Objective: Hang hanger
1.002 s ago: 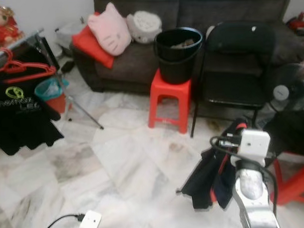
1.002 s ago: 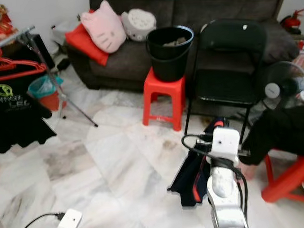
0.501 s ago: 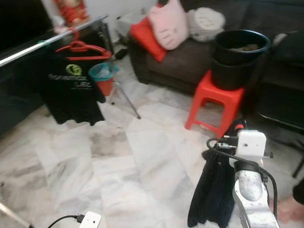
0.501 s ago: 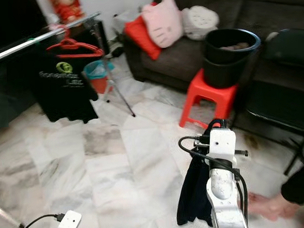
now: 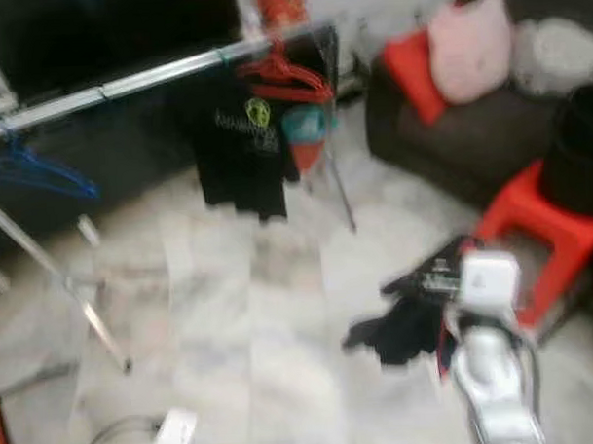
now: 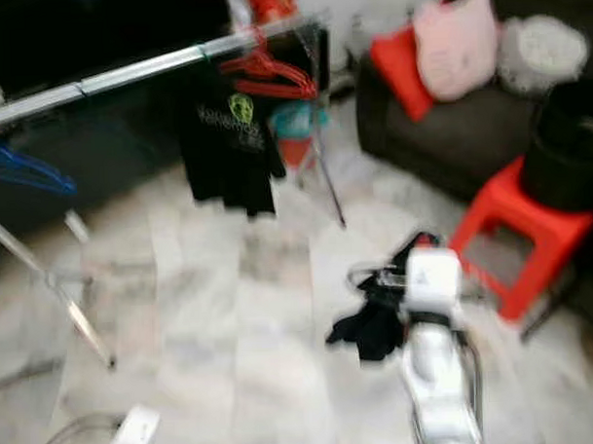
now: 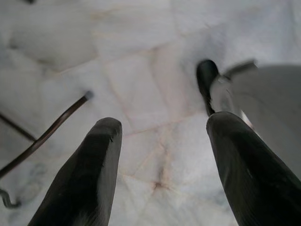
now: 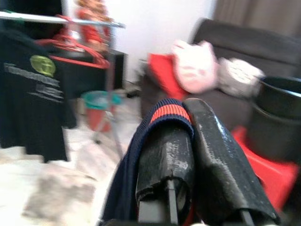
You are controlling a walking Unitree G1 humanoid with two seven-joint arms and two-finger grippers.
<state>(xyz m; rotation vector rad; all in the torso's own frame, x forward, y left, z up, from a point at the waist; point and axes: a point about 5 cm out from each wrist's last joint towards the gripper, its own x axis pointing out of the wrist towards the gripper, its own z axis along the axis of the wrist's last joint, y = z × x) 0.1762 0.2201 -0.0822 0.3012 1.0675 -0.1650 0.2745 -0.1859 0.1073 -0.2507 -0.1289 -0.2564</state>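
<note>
Lower right of the head views, the right gripper (image 6: 401, 277) is raised over the pale marble floor (image 6: 212, 313), its two black fingers (image 8: 164, 160) pressed together on a dark navy garment (image 6: 373, 322) with a red-striped collar; a sliver of red beneath it is probably the hanger, though blur hides its shape. Across the upper left runs a silver clothes rail (image 6: 126, 74), carrying a black T-shirt (image 6: 231, 146) beside empty red hangers (image 6: 267, 72) and, further left, an empty blue hanger (image 6: 17, 168). The left gripper (image 7: 160, 169) hangs idle over the floor, fingers spread apart and holding nothing.

The step in hand looks like the carry toward the rail (both head views are smeared). Next, the robot likely needs to close in on the rail, lift the garment above the bar, and lower the hook onto a free stretch between the blue hanger and the T-shirt.
</note>
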